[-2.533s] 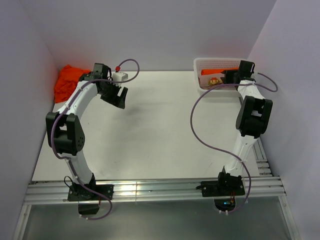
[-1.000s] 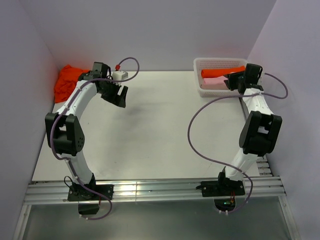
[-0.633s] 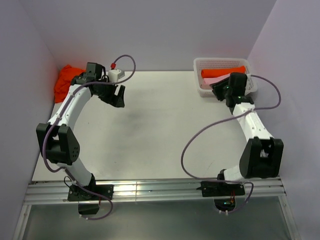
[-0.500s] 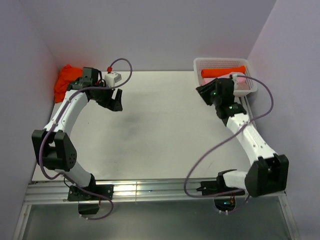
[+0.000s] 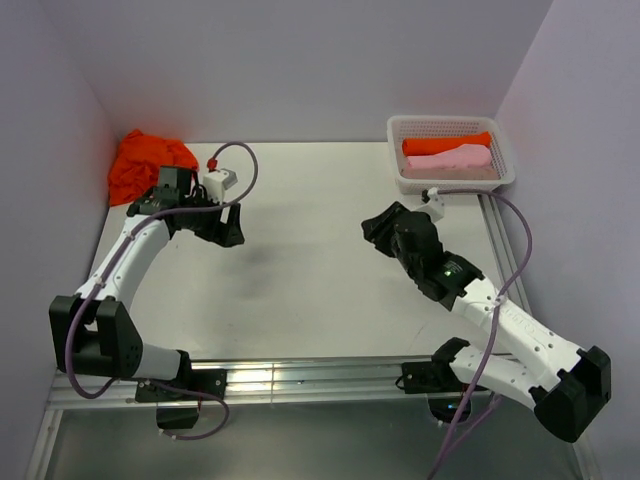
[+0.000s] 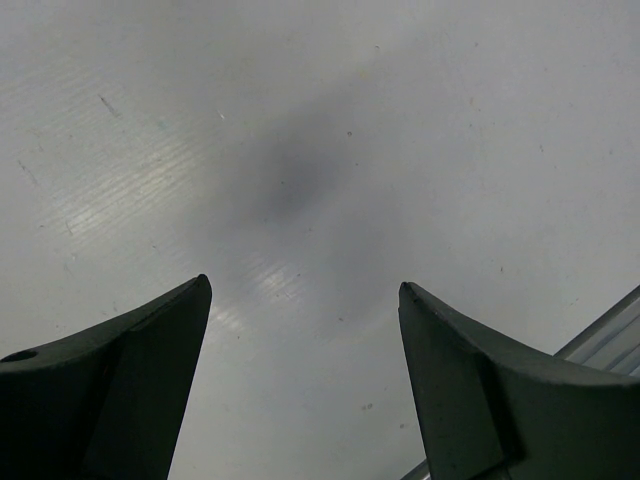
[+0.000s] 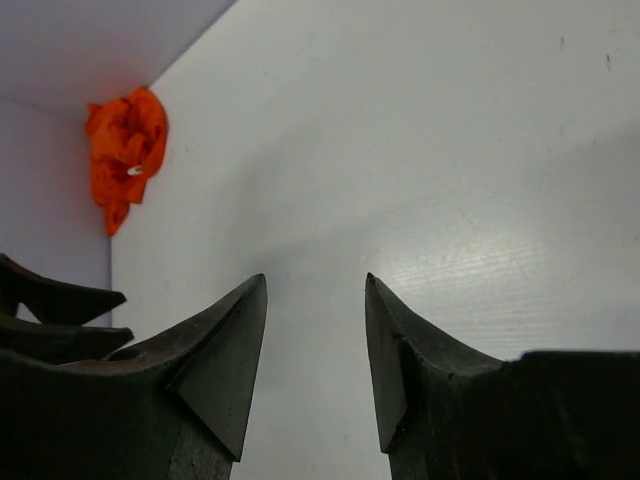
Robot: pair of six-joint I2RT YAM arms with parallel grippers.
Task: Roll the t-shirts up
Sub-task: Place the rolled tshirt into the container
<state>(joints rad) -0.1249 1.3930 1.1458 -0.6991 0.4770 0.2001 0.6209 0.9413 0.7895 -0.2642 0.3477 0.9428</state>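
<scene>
A crumpled bright orange t-shirt [image 5: 145, 162] lies in the far left corner of the table; it also shows in the right wrist view [image 7: 125, 150]. A rolled orange t-shirt [image 5: 445, 144] and a rolled light pink t-shirt [image 5: 455, 160] lie in the white mesh basket [image 5: 498, 140] at the far right. The pinkish-brown t-shirt lies in the basket, in front of the light pink one. My left gripper [image 5: 228, 228] is open and empty over bare table, to the right of the orange heap; its view [image 6: 303, 290] shows only table. My right gripper [image 5: 375, 232] is open and empty over the table's middle right [image 7: 315, 285].
The white table [image 5: 300, 270] has purple walls at the back and both sides. An aluminium rail [image 5: 300, 380] runs along the near edge. Purple cables loop from both arms. My left arm's fingers show at the left edge of the right wrist view.
My right arm has pulled back from the basket toward the table's middle, its gripper empty. My left gripper has moved a little nearer, away from the back wall.
</scene>
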